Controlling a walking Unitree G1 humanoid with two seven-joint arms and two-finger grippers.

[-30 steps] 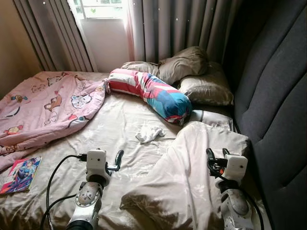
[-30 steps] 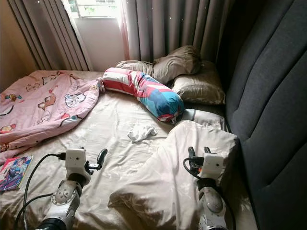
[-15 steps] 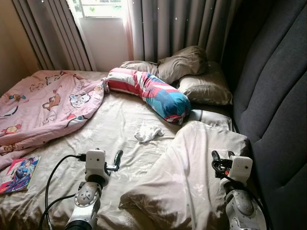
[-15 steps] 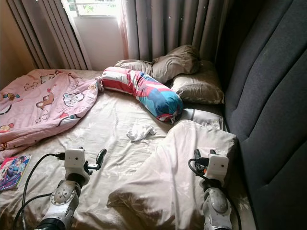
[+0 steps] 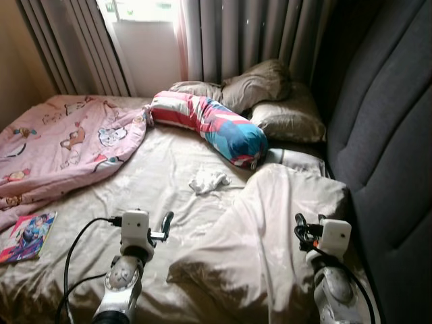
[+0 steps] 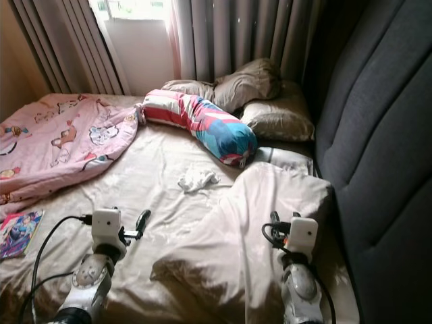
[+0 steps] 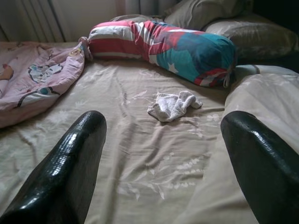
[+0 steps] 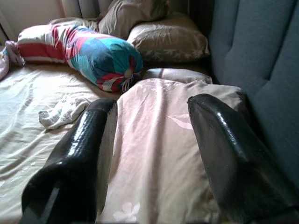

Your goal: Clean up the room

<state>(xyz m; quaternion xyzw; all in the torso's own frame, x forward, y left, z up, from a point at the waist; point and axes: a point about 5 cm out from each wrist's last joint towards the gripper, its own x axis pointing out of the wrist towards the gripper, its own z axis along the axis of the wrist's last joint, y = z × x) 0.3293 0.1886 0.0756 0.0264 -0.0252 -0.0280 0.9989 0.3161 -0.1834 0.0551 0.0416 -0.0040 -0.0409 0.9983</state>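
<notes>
A small crumpled white cloth [image 5: 208, 181] lies on the beige bed sheet [image 5: 155, 169], mid-bed. A rumpled beige blanket [image 5: 263, 236] is heaped at the right side of the bed. My left gripper [image 5: 165, 226] hovers high over the sheet, short of the cloth [image 7: 173, 105], open and holding nothing. My right gripper [image 5: 305, 227] is over the blanket's right edge [image 8: 154, 130], also open, with blanket fabric below its fingers. A comic book [image 5: 28, 236] lies at the bed's left edge.
A striped red, white and blue bolster [image 5: 209, 125] lies across the head of the bed before two brown pillows [image 5: 287, 118]. A pink cartoon-print blanket [image 5: 61, 145] covers the far left. A dark padded headboard [image 5: 388, 135] runs along the right. Grey curtains [image 5: 236, 34] hang behind.
The view has shifted slightly. My right gripper has drifted a little to the right over the blanket. The left gripper has stayed put.
</notes>
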